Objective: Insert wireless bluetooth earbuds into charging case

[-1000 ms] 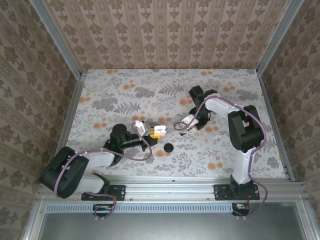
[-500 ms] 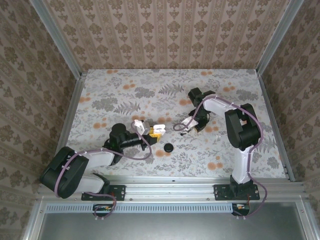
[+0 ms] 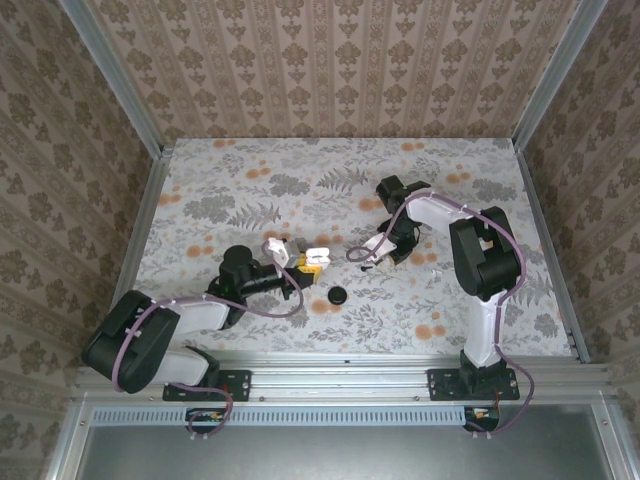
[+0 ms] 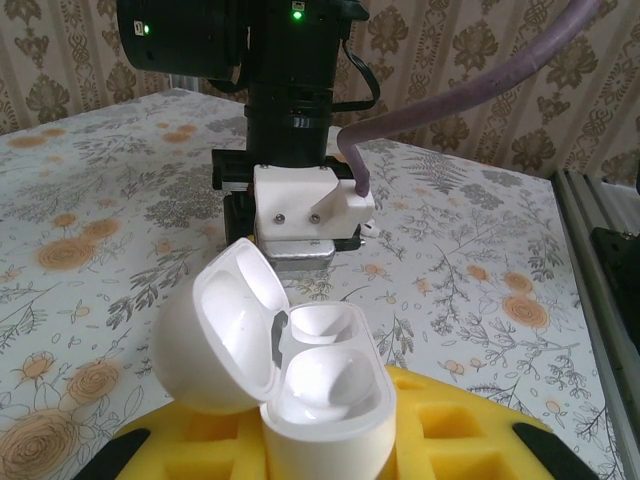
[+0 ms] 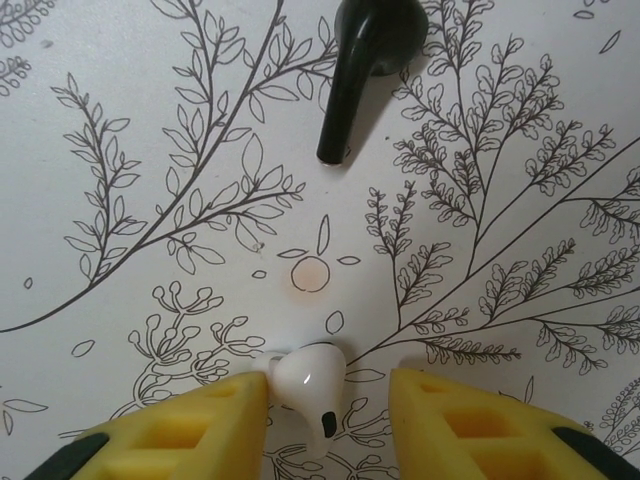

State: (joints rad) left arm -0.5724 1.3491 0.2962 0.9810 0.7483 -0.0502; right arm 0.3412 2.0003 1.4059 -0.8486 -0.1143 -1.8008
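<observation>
Here, the right gripper [image 5: 325,425] straddles a white earbud [image 5: 308,385] lying on the floral tabletop [image 5: 150,150]. Its yellow fingers [image 5: 190,425] are parted, one touching the bud and the other just clear. Nearby, the left gripper [image 4: 330,455] clamps the charging case [image 4: 325,385], lid open. The risk is that the glossy, rounded bud rolls or squirts free if the pads meet it unevenly.

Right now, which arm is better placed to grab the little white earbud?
Right. The right arm's fingers sit either side of the white earbud on the table, while the left arm's fingers are shut on the open charging case.
</observation>
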